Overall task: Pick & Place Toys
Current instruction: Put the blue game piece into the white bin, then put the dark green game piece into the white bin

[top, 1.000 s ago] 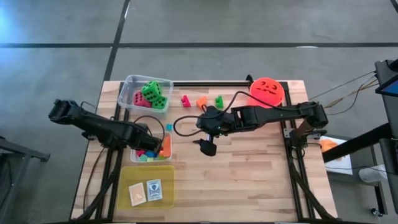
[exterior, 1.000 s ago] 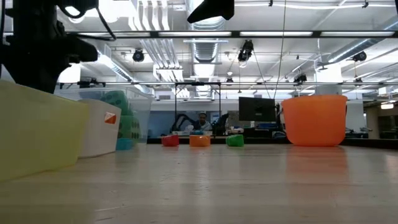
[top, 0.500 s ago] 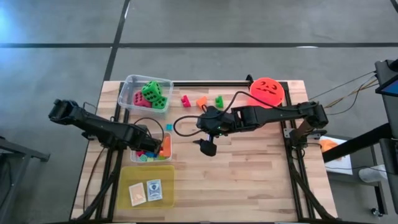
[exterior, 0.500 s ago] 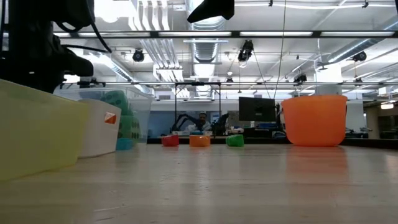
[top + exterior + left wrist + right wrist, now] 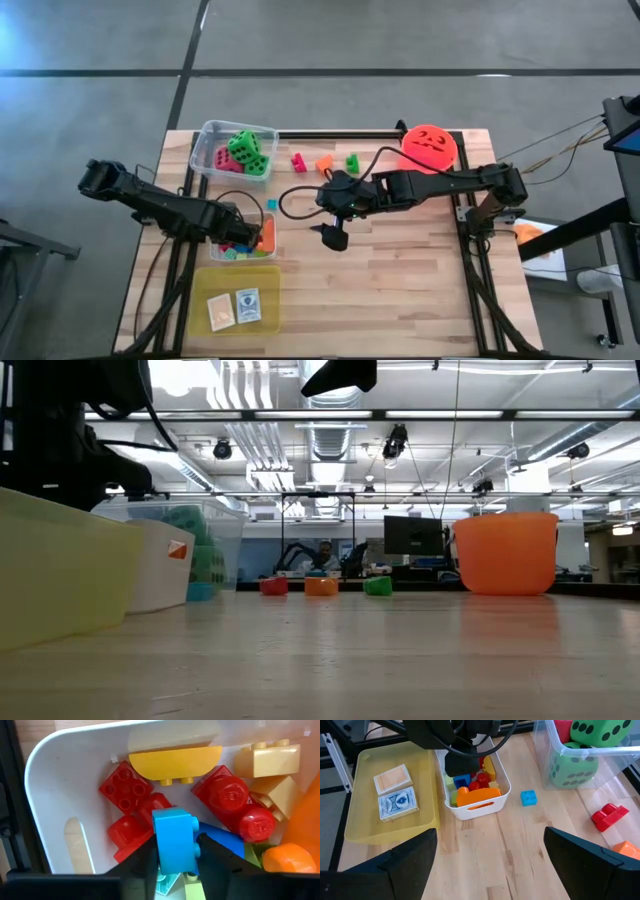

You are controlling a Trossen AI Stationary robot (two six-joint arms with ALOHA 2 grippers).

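My left gripper [image 5: 175, 862] points down into the white bin [image 5: 268, 222] of bright blocks, shut on a blue block [image 5: 173, 840]. Red, yellow and orange blocks lie in the bin around it. On the table toward its far edge lie a pink block [image 5: 298, 162], an orange block [image 5: 323, 163] and a green block [image 5: 352, 162]. A small blue block [image 5: 271, 204] lies beside the bin. Green and pink dice [image 5: 243, 146] sit in a clear tub [image 5: 210, 138]. My right gripper [image 5: 491, 832] hovers open over the table's middle. My left gripper pinches the blue block by two opposite sides [image 5: 159, 851] between its two fingers, coming from above and pointing down. The block stands a little tilted just over the red blocks in the bin. I cannot tell whether its underside rests on them.
A yellow tray [image 5: 268, 275] with two cards [image 5: 248, 305] stands at the near left, next to the white bin. A red-orange bucket [image 5: 429, 146] with a black face stands at the far right. Bare wood lies between the bin and the table's right edge.
My left gripper has sunk straight down into the white bin with the blue block between its fingers.
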